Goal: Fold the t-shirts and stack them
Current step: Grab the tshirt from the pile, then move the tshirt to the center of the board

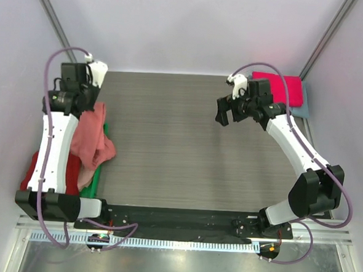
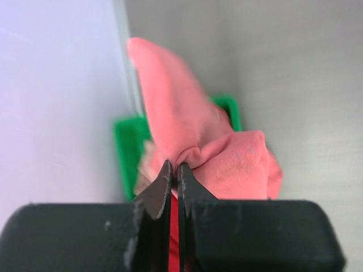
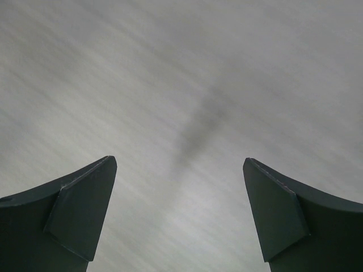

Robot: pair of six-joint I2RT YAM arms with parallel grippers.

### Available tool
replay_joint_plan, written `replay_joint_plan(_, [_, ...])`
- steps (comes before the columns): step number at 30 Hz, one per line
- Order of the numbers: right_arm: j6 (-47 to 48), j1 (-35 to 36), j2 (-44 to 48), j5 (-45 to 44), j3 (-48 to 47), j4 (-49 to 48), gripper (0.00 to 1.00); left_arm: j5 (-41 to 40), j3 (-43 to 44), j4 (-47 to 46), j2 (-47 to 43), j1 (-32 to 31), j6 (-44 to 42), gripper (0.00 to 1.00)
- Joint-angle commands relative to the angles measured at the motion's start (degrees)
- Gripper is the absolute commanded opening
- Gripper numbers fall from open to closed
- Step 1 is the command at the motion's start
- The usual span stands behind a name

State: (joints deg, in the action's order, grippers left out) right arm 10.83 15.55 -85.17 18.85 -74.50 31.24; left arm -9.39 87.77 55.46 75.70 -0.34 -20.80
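A salmon-coral t-shirt (image 1: 92, 137) hangs bunched from my left gripper (image 1: 91, 106) at the table's left edge, trailing over the green bin. In the left wrist view the left gripper (image 2: 174, 168) is shut, a fold of the salmon t-shirt (image 2: 227, 158) pinched at its tips. A dark red t-shirt (image 1: 59, 173) lies in the bin beneath my left arm. At the back right, a folded magenta t-shirt (image 1: 278, 87) rests on a grey-blue one (image 1: 301, 110). My right gripper (image 1: 223, 114) hovers open near them; the right gripper (image 3: 180, 190) holds nothing, with only table below.
The green plastic bin (image 1: 97, 179) stands along the left edge by the wall; its rim (image 2: 127, 144) shows below the hanging cloth. White walls close in on three sides. The grey wood-grain table (image 1: 169, 141) stretches between the arms.
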Motion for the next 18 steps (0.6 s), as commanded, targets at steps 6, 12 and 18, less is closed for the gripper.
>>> replay_joint_plan(6, [-5.0, -0.9, -6.7, -11.0, -16.3, -4.0, 1.0, 14.4, 22.3, -8.4, -1.0, 0.1, -0.4, 0.0])
replay_joint_plan(12, [-5.2, -1.4, -8.1, -9.9, -21.1, -2.9, 1.0, 25.7, 32.2, -11.5, 3.1, -4.0, 4.1, 0.0])
replay_joint_plan(18, [0.6, -1.3, -5.2, -12.3, -21.5, -2.5, 1.0, 31.8, 37.4, -14.9, 5.9, -13.4, 5.3, 0.0])
